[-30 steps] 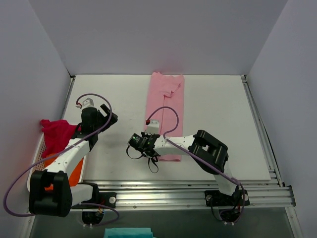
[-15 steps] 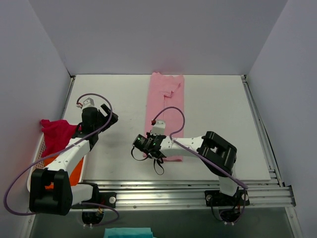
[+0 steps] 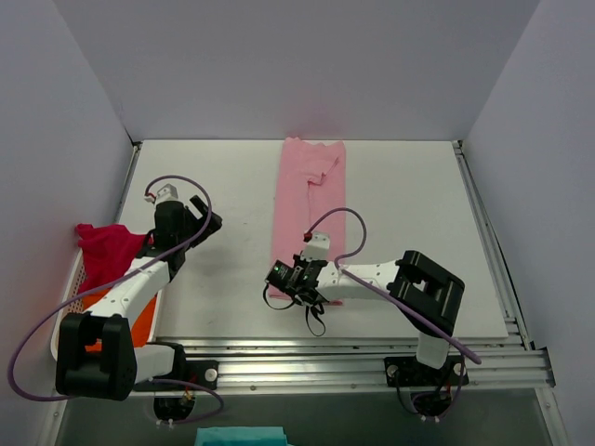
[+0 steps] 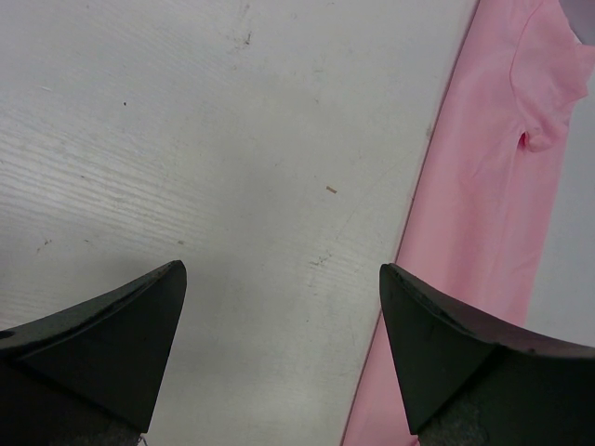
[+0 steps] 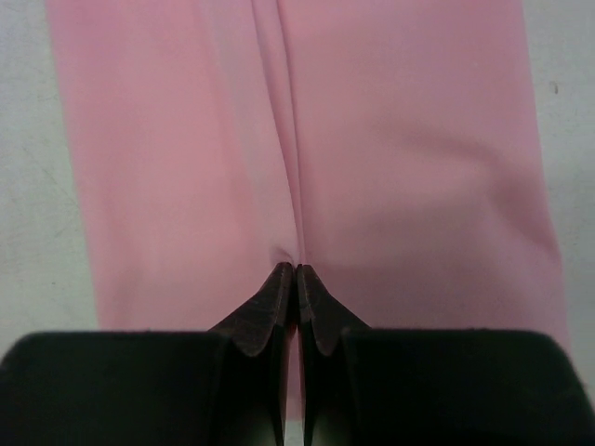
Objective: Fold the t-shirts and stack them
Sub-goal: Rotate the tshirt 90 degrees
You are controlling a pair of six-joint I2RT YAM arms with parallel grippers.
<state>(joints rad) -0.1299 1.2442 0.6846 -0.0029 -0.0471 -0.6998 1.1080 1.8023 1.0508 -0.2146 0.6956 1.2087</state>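
Note:
The light pink t-shirt (image 3: 311, 190) lies folded into a long narrow strip down the middle of the table. My right gripper (image 3: 292, 278) is at its near end, shut on a pinched ridge of the pink cloth (image 5: 296, 214), with fingers (image 5: 279, 297) pressed together. My left gripper (image 3: 204, 216) is open and empty over bare table left of the strip, whose edge shows in the left wrist view (image 4: 483, 214). The magenta-red t-shirt (image 3: 107, 246) is bunched over the basket at far left. The orange t-shirt (image 3: 141, 327) lies in that basket, mostly hidden by the left arm.
A white basket (image 3: 70, 302) stands at the table's left edge. White walls close the back and sides. An aluminium rail (image 3: 325, 364) runs along the near edge. A teal cloth (image 3: 240, 436) lies below the table at the bottom.
My right gripper has moved right and slightly nearer, onto the near end of the pink strip, its elbow swinging right. The left arm has barely moved.

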